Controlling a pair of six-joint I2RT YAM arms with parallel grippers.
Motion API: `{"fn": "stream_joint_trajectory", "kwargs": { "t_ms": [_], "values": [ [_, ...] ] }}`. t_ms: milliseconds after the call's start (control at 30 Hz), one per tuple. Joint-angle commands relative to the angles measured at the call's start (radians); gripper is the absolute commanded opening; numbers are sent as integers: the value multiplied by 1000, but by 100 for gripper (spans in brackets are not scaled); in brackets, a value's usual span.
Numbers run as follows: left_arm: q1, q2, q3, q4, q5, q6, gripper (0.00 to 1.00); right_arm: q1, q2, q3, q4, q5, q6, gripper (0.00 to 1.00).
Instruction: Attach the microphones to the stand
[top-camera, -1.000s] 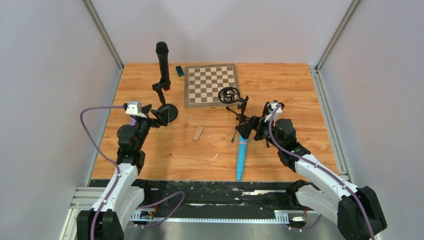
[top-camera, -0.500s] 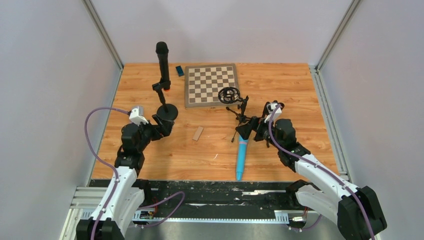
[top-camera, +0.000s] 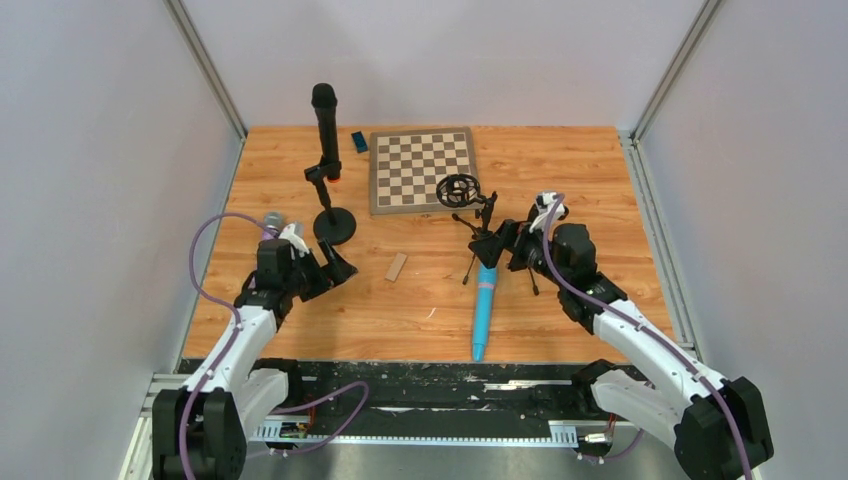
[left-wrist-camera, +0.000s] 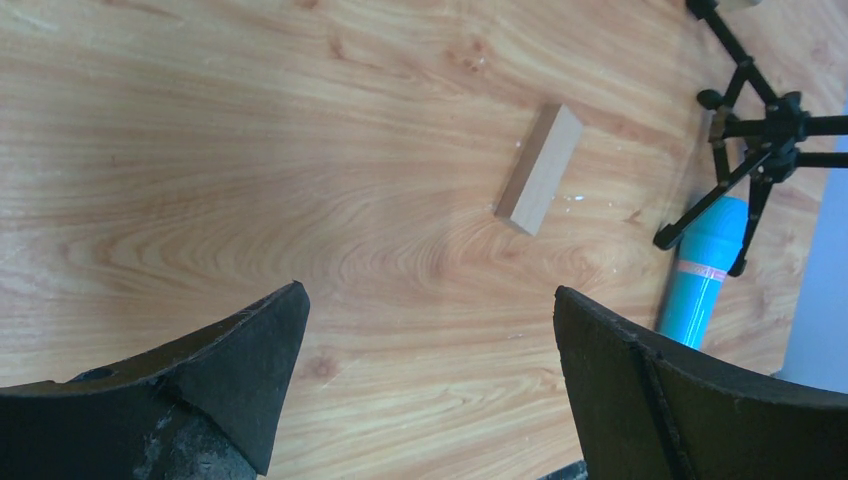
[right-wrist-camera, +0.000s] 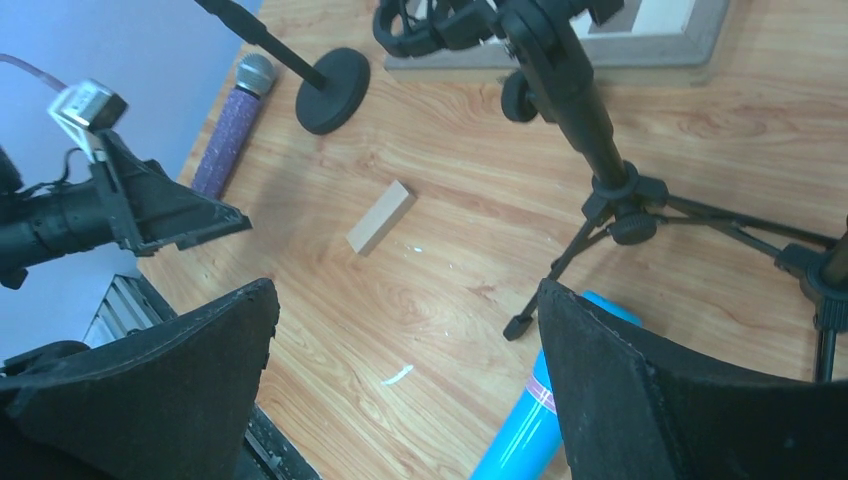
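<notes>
Light was bright, even and from overhead, with no hard hotspots. The top view was sharp across the table (top-camera: 430, 300); the grey walls were flat and a bit darker in the corners. Short soft shadows sat beside the round stand base (top-camera: 334, 226) and the wooden block (left-wrist-camera: 540, 168). In the left wrist view a broad faint shadow lay on the wood, and the near fingers (left-wrist-camera: 230, 390) were black, crushed and slightly soft. The right wrist view had mild wide-angle stretch at the edges, with the blue microphone (right-wrist-camera: 520, 440) crisp.
</notes>
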Motion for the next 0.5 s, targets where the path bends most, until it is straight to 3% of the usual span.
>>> {"fn": "stream_joint_trajectory", "kwargs": {
  "t_ms": [0, 200, 467],
  "values": [
    [-7, 64, 97, -135, -34, 47, 100, -8, -10, 70, -16, -20, -12, 100],
    [-149, 89, 155, -206, -262, 77, 100, -37, -2, 122, -35, -33, -23, 100],
    [-338, -33, 164, -171, -466, 107, 100, -108, 8, 180, -49, -43, -40, 100]
  ]
}}
